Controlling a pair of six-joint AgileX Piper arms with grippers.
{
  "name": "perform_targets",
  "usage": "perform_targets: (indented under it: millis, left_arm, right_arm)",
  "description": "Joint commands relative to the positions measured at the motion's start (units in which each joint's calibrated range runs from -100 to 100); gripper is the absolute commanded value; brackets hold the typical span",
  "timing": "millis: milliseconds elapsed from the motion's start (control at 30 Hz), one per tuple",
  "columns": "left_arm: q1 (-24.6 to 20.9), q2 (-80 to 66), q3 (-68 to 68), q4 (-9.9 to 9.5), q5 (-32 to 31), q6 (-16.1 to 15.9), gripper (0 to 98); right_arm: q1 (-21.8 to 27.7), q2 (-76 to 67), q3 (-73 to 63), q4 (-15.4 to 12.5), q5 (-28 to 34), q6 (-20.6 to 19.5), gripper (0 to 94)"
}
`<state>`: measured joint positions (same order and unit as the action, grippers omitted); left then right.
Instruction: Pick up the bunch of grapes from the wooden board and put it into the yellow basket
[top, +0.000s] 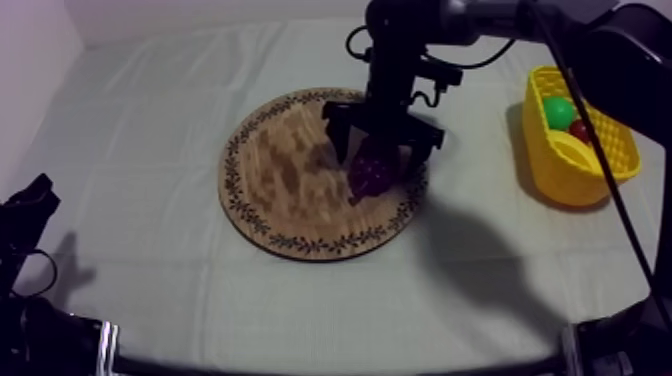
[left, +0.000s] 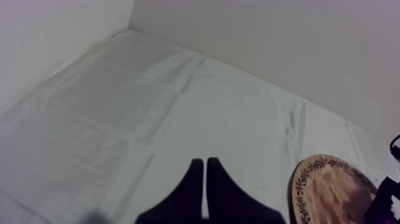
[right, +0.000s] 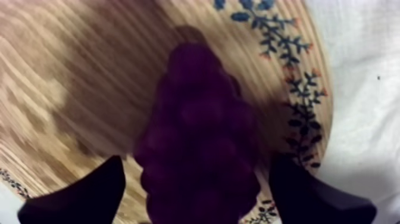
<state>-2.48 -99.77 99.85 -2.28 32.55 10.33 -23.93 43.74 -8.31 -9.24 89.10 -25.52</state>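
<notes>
- Right gripper (right: 196, 190) hangs just over the bunch of grapes (right: 199, 131). Its two black fingers (right: 77, 196) are spread wide, one at each side of the bunch. Neither touches it, so it is released and holds nothing.
- That bunch of grapes lies on the round wooden board (top: 290, 170), near the rim that faces the yellow basket (top: 560, 175).
- Well apart, at the table's right side, the yellow basket stands on the grey-white cloth (top: 150, 120). A green fruit (top: 558, 110) and a small red fruit (top: 580, 128) lie inside.
- Left gripper (left: 205, 162) sits low at its own side over bare cloth, fingers pressed together in a narrow wedge around nothing.
</notes>
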Motion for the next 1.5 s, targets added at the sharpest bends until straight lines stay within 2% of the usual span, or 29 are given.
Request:
perform_targets:
  millis: [0,133,300,567,833,1167,1333,1467]
  left_arm:
    - [0.0,0.0,0.0,0.01,0.0,0.0,0.0]
    - [0.0,0.0,0.0,0.01,0.0,0.0,0.0]
    - [0.0,0.0,0.0,0.01,0.0,0.0,0.0]
    - [0.0,0.0,0.0,0.01,0.0,0.0,0.0]
    - [0.0,0.0,0.0,0.01,0.0,0.0,0.0]
    - [0.0,0.0,0.0,0.01,0.0,0.0,0.0]
    - [0.0,0.0,0.0,0.01,0.0,0.0,0.0]
    - [0.0,0.0,0.0,0.01,0.0,0.0,0.0]
  right_arm:
    - [0.0,0.3,-0.1,-0.1,-0.2,0.4,62.3]
    - [0.0,0.7,-0.2,-0.1,-0.6,0.5,52.5]
    - [0.1,0.6,-0.3,0.2,-0.9,0.6,46.3]
    - [0.2,-3.0,0.1,1.5,-0.1,1.1,43.9]
    - [0.4,-10.8,0.7,5.7,1.1,3.5,43.5]
    - [3.1,-22.1,0.4,8.8,4.2,9.9,43.4]
    - [5.3,-27.3,0.3,9.0,5.2,15.7,41.7]
    - [6.7,-30.6,-0.1,10.3,5.5,18.8,41.9]
